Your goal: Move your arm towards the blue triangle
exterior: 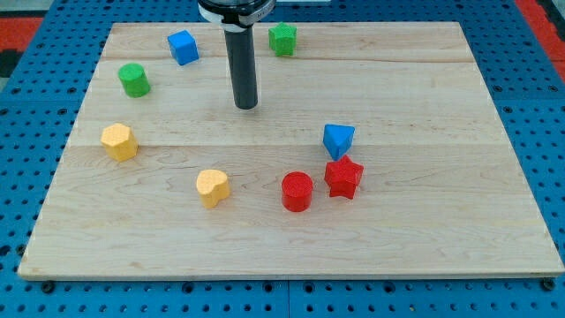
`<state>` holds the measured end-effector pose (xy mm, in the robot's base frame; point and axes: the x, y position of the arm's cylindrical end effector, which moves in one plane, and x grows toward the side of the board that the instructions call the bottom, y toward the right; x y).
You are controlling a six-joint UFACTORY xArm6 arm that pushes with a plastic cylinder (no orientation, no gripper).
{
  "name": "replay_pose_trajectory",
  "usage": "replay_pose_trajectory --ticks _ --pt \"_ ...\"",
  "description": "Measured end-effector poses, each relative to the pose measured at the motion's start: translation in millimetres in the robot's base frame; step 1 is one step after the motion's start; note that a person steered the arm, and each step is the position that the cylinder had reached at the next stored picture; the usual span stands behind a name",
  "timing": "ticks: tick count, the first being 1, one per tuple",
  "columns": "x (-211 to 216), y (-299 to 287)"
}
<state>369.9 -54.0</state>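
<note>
The blue triangle [337,140] lies right of the board's middle, just above the red star [343,177] and touching or nearly touching it. My tip [246,106] rests on the board in the upper middle, to the left of and above the blue triangle, roughly a hundred pixels away from it. The dark rod rises straight up out of the view's top. Nothing lies between my tip and the blue triangle.
A red cylinder [297,191] sits left of the red star. A yellow heart [213,187] and a yellow hexagon [118,141] lie at the left. A green cylinder [134,79], a blue cube [183,47] and a green star [282,39] lie along the top.
</note>
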Motion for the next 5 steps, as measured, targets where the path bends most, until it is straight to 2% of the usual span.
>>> replay_pose_trajectory --ticks 5 --pt "-4.6 -0.6"
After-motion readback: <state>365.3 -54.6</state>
